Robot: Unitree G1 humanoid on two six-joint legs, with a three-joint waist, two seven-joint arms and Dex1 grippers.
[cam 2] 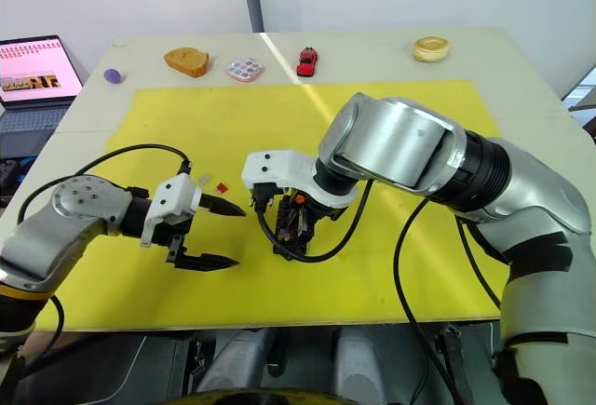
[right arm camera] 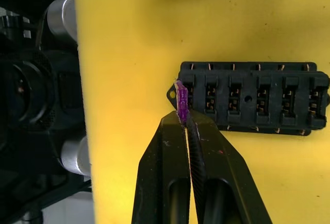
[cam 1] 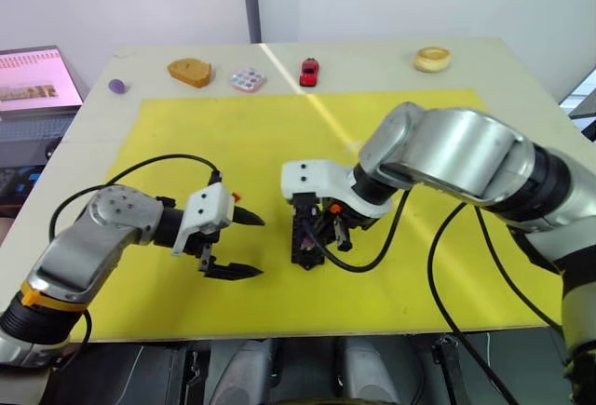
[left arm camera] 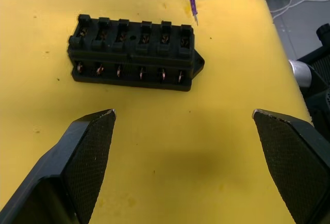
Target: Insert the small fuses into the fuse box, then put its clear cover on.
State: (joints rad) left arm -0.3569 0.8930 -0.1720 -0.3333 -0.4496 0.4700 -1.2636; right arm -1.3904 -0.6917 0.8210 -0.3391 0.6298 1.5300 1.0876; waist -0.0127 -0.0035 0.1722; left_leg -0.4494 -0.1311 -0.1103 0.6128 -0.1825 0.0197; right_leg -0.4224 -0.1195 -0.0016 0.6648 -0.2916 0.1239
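small translucent purple plastic blade fuse [right arm camera: 181, 102]; black slotted rectangular plastic fuse box [left arm camera: 135, 52] with coppery contacts; plain yellow flat mat [cam 1: 279, 135].

We've got a matt black plastic fuse box [left arm camera: 135, 54] on a matt yellow mat [left arm camera: 170, 152], and the left gripper's fingers [left arm camera: 85, 157] look rough, finely textured.

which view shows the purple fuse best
The right wrist view: the purple fuse sits pinched in the right gripper, just off the end of the fuse box. The left wrist view shows it from afar, hanging prongs-down beyond the box. In the head views the right arm all but hides it.
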